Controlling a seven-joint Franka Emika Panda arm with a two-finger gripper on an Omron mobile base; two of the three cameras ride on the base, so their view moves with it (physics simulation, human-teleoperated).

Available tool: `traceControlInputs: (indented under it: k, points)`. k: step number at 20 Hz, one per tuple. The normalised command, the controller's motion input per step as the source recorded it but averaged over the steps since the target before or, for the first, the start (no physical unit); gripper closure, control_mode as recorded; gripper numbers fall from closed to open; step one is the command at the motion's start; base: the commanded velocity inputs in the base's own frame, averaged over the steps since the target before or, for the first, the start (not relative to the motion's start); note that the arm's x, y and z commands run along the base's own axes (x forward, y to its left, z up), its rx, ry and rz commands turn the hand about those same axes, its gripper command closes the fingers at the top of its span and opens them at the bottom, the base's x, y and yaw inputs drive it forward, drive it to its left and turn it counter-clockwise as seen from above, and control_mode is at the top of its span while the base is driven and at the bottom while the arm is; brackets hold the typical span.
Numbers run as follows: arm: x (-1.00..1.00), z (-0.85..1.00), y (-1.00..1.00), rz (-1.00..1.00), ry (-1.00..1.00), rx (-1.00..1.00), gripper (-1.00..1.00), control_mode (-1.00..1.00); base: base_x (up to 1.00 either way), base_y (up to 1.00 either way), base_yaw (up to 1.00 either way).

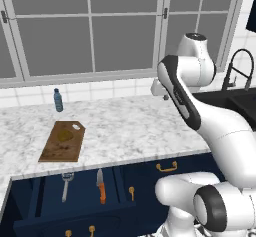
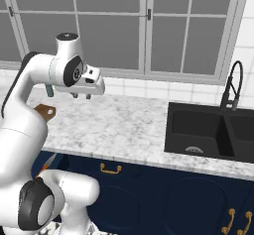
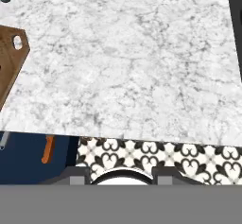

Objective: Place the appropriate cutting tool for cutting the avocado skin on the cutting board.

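Drawer (image 1: 75, 201): I see it pulled open, closest to me, under the tabletop edge.
Knife (image 1: 101, 186): It lies flat in the drawer. The orange handle points toward me and the short silver blade points to the wall. This is the one I want.
Silver utensil (image 1: 66, 185): It lies in the drawer, to the left. I leave it alone.
How the knife will handle: I think it is light and stiff. The blade looks thin, smooth and sharp, so it may slip. I would take hold across the orange handle, near its middle.
Tabletop (image 1: 135, 126): White marble, just past the drawer.
Cutting board (image 1: 62, 141): It lies flat on the tabletop, above the drawer. No knife on it yet.
Avocado (image 1: 64, 136): A small dark lump on the board.
Tool (image 2: 82, 95): It hangs high above the tabletop, well to the right of the board. It holds nothing. I cannot tell how far apart its fingers are.
Bottle (image 1: 58, 100): A small blue one by the back wall.
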Motion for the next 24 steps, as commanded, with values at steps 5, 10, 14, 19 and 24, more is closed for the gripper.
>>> traceControlInputs:
  k: [5, 10, 14, 19, 24]
  points:
    - [-0.57, -0.11, 0.27, 0.00, -0.07, -0.06, -1.00, -1.00, 0.00, 0.00, 0.00]
    - [-0.89, -0.81, 1.00, 0.00, 0.01, -0.42, -1.00, -1.00, 0.00, 0.00, 0.00]
    - [-0.17, -0.56, 0.98, 0.00, 0.29, -0.04, -1.00, -1.00, 0.00, 0.00, 0.00]
    - [0.01, -0.27, 0.91, 0.01, 0.38, 0.00, -1.00, -1.00, 0.00, 0.00, 0.00]
    - [0.00, -0.44, 0.70, 0.04, 0.40, 0.01, -1.00, -1.00, 0.00, 0.00, 0.00]
